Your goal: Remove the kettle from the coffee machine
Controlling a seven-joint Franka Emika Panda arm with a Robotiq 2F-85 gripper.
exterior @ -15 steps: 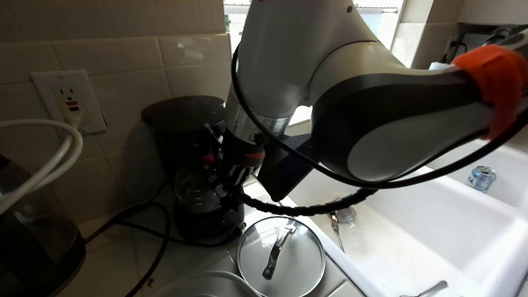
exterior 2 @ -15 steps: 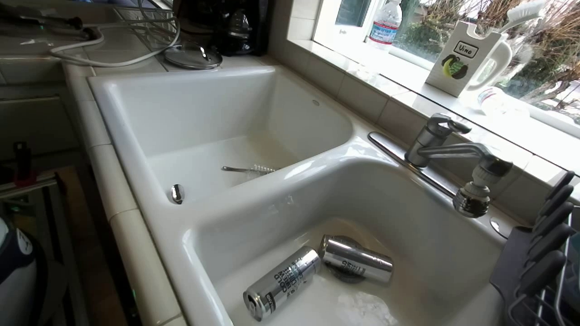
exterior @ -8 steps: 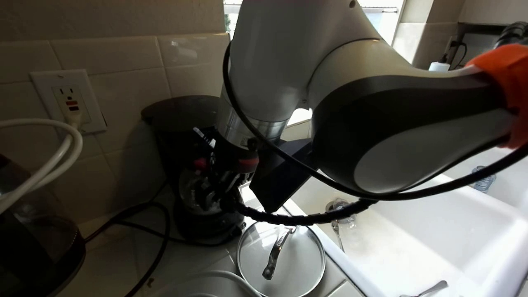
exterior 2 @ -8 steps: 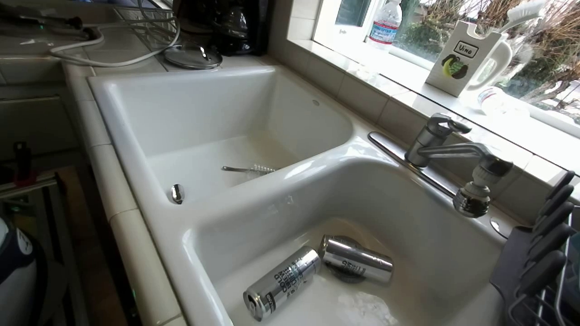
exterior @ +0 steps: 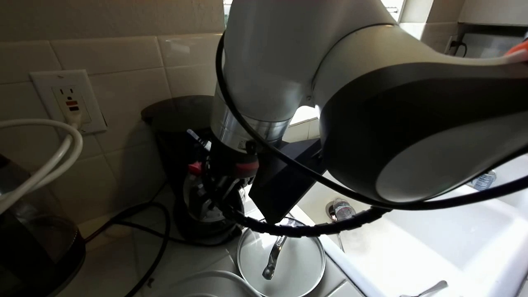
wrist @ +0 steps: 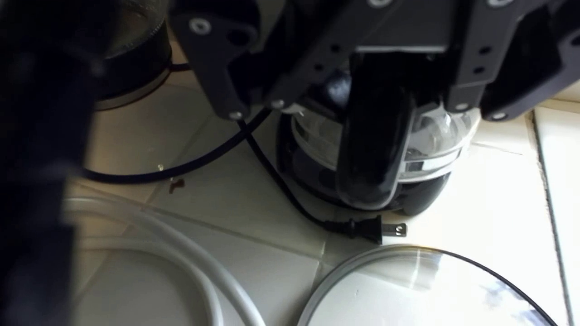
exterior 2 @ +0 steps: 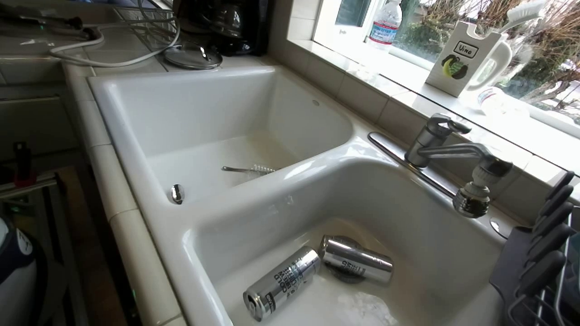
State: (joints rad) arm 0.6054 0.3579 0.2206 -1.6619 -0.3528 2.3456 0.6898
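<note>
Wrist view | hand (wrist: 369, 108) spread — handle (wrist: 374, 158) between fingers (wrist: 471, 81) | kettle (wrist: 437, 136) over coffee machine base (wrist: 421, 197)

The kettle (wrist: 426, 142) is of clear, shining glass and its handle (wrist: 371, 167) seems to be smooth, glossy plastic, while the machine (exterior: 175, 144), also of plastic, looks more matt. The lid (wrist: 426, 290) is of transparent glass edged in metal, the counter (wrist: 226, 194) is of smooth tiles, and the pincer (wrist: 371, 108) shows a matt surface with shiny metal screws (wrist: 200, 26). The sink (exterior 2: 190, 108) has a glossy, enamel-like finish, and the tap (exterior 2: 457, 151) and the cans (exterior 2: 282, 283) are of polished metal.
</note>
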